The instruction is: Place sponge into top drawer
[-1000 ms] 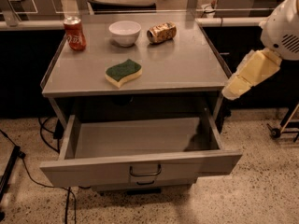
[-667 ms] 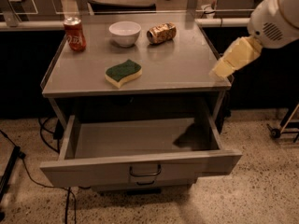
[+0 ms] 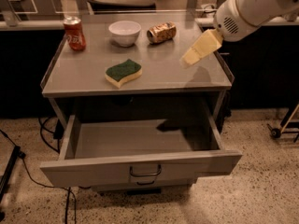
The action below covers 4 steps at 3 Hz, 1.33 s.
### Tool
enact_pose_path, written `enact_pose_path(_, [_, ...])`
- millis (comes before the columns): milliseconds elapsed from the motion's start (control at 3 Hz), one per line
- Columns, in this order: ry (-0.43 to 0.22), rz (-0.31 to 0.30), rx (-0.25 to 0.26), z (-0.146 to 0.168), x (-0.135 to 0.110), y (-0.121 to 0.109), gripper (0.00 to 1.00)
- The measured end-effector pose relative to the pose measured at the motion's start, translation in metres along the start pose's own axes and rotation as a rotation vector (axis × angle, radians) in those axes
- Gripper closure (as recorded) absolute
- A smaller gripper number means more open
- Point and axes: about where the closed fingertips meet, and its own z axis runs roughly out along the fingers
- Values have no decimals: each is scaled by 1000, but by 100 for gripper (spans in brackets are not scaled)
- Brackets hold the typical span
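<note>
One wavy green-topped sponge (image 3: pixel 123 72) lies on flat metal tabletop (image 3: pixel 79 76), wedge-shaped gripper (image 3: pixel 188 59) above its right side, jaws open.

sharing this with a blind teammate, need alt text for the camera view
A green-topped yellow foam sponge lies on a grey metal table above the grey metal top drawer, pulled open. The robot's pale yellow tool hovers over the table's right side; a red soda can, white bowl and tipped gold can sit behind.
</note>
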Motion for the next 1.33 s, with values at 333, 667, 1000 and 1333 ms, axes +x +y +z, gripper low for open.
enact_pose_path(333, [-48, -2, -23, 34, -20, 12, 0])
enact_pose_path(667, [-50, 7, -17, 43, -20, 9, 0])
enact_pose_path(1000, [-58, 23, -10, 65, -32, 6, 0])
enact_pose_path(1333, [-73, 39, -70, 109, -67, 33, 0])
